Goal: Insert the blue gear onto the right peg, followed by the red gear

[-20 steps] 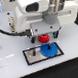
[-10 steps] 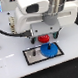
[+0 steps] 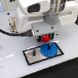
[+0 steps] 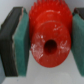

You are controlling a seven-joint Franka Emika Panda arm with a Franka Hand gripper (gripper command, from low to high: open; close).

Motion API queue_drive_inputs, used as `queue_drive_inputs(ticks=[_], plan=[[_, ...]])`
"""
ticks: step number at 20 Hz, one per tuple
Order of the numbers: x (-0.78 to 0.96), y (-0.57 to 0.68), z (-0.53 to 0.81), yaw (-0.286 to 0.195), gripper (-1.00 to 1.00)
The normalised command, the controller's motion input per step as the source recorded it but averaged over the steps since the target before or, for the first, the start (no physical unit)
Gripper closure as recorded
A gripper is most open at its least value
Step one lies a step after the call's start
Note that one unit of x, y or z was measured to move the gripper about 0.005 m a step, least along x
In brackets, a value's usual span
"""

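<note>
Above the white table point(image 3: 10, 66), the claw point(image 3: 45, 39) half-hides the red gear point(image 4: 48, 35).

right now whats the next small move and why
Probably lift the hand slowly with the red gear, up off the table. The red gear sits clamped between both pads, and the blue one already lies on the plate just below it, so stacking looks like what remains.

place: probably lab | evidence: white robot arm point(image 3: 33, 12), plain white table point(image 3: 10, 61)

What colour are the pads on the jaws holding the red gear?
Teal pads, clearest in the wrist view.
</note>
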Motion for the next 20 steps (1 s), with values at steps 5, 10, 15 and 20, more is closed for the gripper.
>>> queue_drive_inputs(ticks=[5, 10, 15, 20], plan=[[0.26, 0.03, 0.58, 0.0, 1.0], [0.47, 0.0, 0.58, 0.0, 1.0], [0.59, -0.07, 0.53, 0.0, 1.0], [0.68, -0.06, 0.43, 0.0, 1.0]])
